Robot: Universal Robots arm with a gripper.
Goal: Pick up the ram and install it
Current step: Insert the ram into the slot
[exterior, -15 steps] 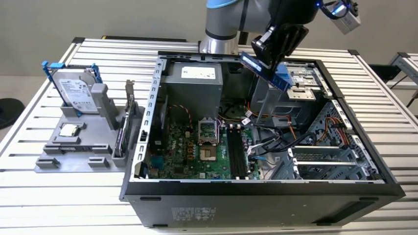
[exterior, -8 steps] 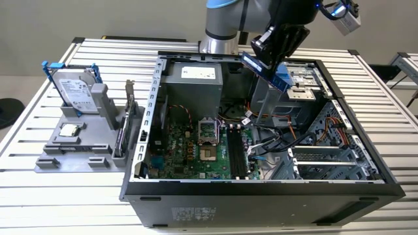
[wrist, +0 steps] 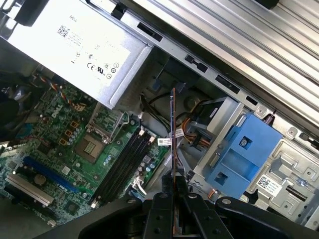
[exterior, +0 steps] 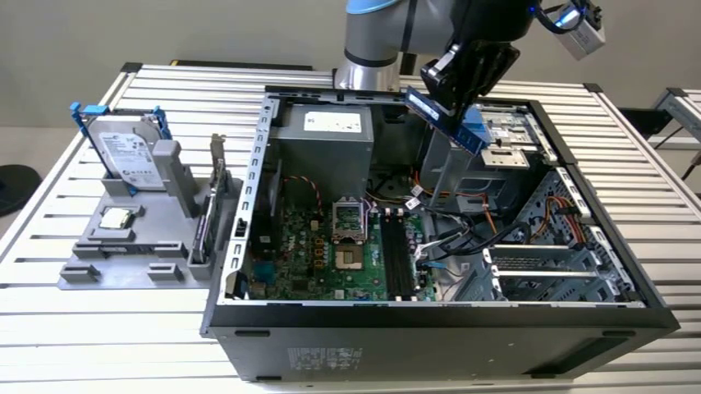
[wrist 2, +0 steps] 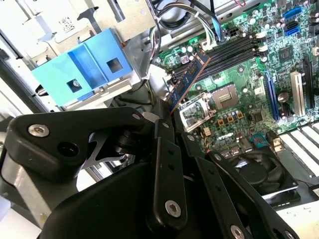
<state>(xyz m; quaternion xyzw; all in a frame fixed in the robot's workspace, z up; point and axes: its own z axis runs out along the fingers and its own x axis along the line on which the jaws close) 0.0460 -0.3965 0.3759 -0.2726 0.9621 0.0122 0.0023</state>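
Where the ram (exterior: 449, 121) was: a long, narrow, dark blue circuit-board stick, lifted clear above the open black tower case (exterior: 438, 310), over its far corner on the exterior view's right, well apart from the board below.
Gripper: the black two-fingered gripper (exterior: 442, 100) was clamped near the middle of the stick; both ends jutted out free and tilted.
First wrist view: the ram (wrist: 173, 139) showed edge-on, a thin line rising from between the fingers of the gripper (wrist: 173, 196), with the blue plastic drive bracket (wrist: 238, 149) beside it.
Second wrist view: the ram (wrist 2: 187, 78) pointed toward the green motherboard (wrist 2: 249, 79).
Slots: the row of long black memory slots (exterior: 396, 261) lay beside the square processor socket (exterior: 345, 220); I couldn't tell whether their end latches were open.
Clutter: loose cables (exterior: 455, 238) ran just beside the slots.
Doing it well, to my eye: the stick wanted turning until its long edge ran parallel with a slot, then bringing square over it, clear of the cables, so neither end would meet the slot first.
Risk: held near its middle, it looked liable to pivot if it touched anything.
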